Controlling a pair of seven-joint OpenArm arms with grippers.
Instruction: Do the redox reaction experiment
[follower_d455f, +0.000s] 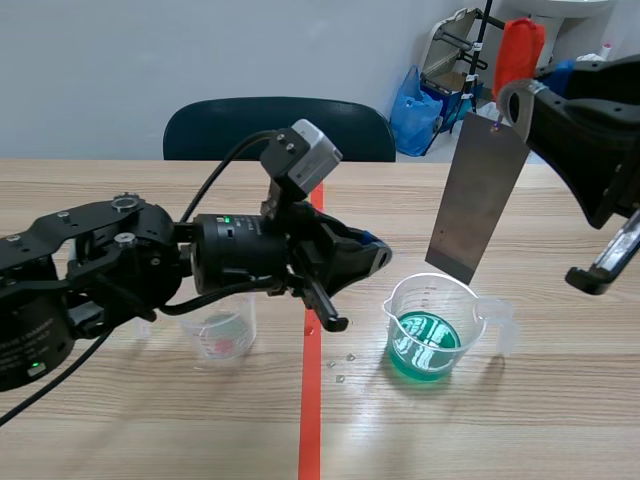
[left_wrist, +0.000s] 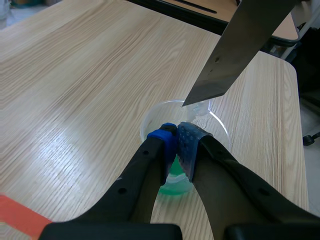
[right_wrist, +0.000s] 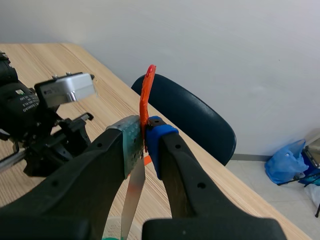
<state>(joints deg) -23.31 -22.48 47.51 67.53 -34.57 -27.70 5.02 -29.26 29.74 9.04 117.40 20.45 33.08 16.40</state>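
Landmark: one beaker of green liquid (follower_d455f: 435, 335) on the table (follower_d455f: 560, 430). One metal strip (follower_d455f: 478, 200) hangs directly above it, lower edge close over the far rim, clamped at its top together with one orange tag (right_wrist: 146, 95) in the right gripper (right_wrist: 145, 141). The left gripper (follower_d455f: 375, 256), fingers pressed together on nothing, sits just left of the beaker and partly screens it from the left wrist camera. A second beaker (follower_d455f: 225, 335), clear, stands well left. One dark chair (follower_d455f: 210, 125) and one blue bag (follower_d455f: 412, 105) lie beyond.
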